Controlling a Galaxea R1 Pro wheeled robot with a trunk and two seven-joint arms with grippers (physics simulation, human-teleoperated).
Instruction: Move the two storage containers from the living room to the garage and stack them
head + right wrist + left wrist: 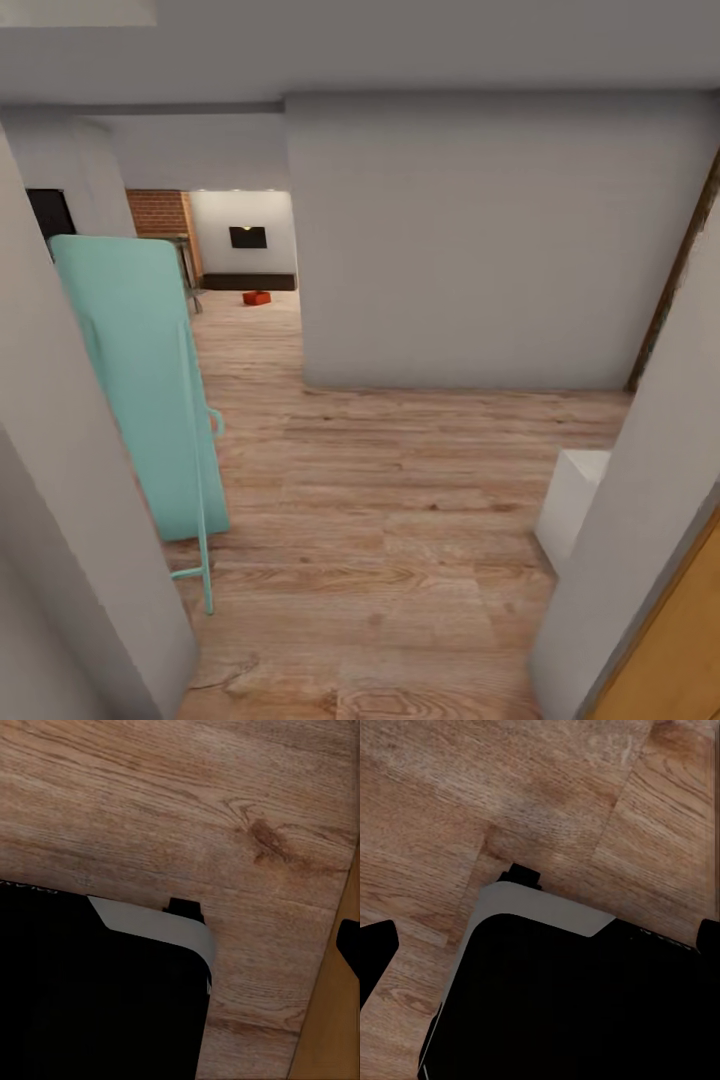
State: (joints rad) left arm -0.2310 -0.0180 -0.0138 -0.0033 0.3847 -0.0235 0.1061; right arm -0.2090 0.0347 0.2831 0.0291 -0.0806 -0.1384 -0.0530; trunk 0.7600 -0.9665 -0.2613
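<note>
So the robot's in a hallway right now, wood plank floor (400, 520), grey walls on both sides, and it's looking toward the living room through the opening at the far end. You can see brick (158, 212) back there and a dark panel on the pale wall (247, 237). One red-orange storage container (257, 298) sits on the living room floor, way off, just in front of the dark low strip along that far wall. Can't spot the second one from here; it's too far and the big grey wall block (480, 240) cuts off most of the room.

Closer in there's a mint-green leaning thing on a thin frame (140, 380) along the left wall, a white box (572, 500) by the right wall, and an orange door edge (680, 650) at the bottom right corner.

Both wrist cams point down at the wood floor with the robot's dark base (570, 1005) taking up a chunk. For the left claw and the right claw I only get dark slivers of finger at the picture edges, so I honestly can't tell how wide either is. Nothing's between them though.

My read: this is the drive-to-the-first-bin step, nothing carried yet. Next move needs steering past the green frame, through the opening, then stopping close enough to reach that container.
</note>
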